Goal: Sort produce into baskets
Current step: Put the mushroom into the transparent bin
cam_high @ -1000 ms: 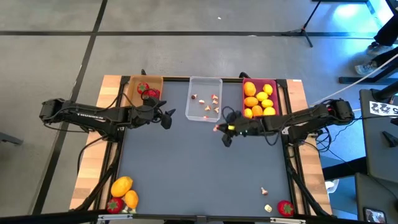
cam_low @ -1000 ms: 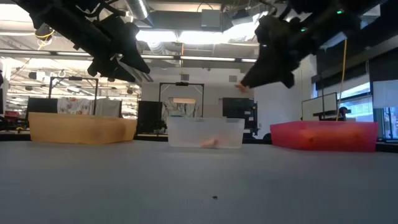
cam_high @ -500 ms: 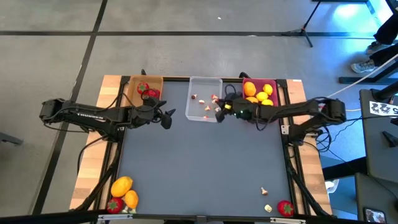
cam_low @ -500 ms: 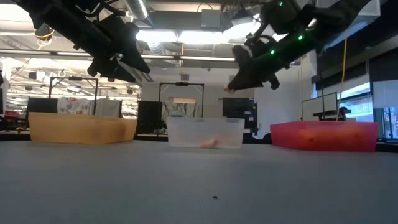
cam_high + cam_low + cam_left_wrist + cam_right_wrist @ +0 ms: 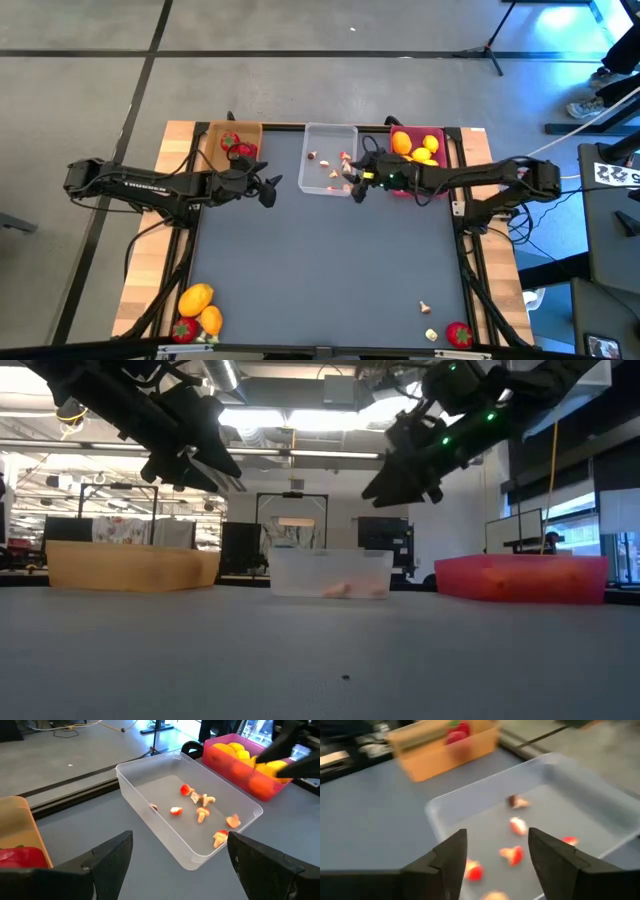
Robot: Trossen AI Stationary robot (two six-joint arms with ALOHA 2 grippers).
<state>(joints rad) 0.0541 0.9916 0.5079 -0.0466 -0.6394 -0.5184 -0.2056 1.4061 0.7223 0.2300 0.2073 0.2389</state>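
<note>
High view first: three baskets line the far edge of the table [image 5: 320, 270]. The tan basket [image 5: 214, 138] holds two red strawberries, the clear basket [image 5: 330, 135] holds about seven small mushroom bits [image 5: 333, 173], and the pink basket [image 5: 447, 160] is piled with orange and yellow fruit, roughly seven pieces. Two orange fruits [image 5: 200, 305] and a strawberry [image 5: 183, 330] sit at the near left corner; another strawberry [image 5: 458, 334] and two mushroom bits [image 5: 425, 305] lie near right. The left tool [image 5: 270, 188] hangs between the tan and clear baskets, fingers spread and empty. The right tool [image 5: 352, 180] is over the clear basket's right side.

Low view: both tools hang high above the table, the right one [image 5: 375, 488] over the clear basket [image 5: 330, 572], nothing seen between its tips.

Left wrist view: about seven mushroom bits count out inside the clear basket [image 5: 145, 790], ahead of the parted fingers [image 5: 107, 857].

Right wrist view: the fingers [image 5: 451, 857] stand apart, gripping nothing, with mushroom bits [image 5: 512, 854] lying in the clear basket just beneath them.
</note>
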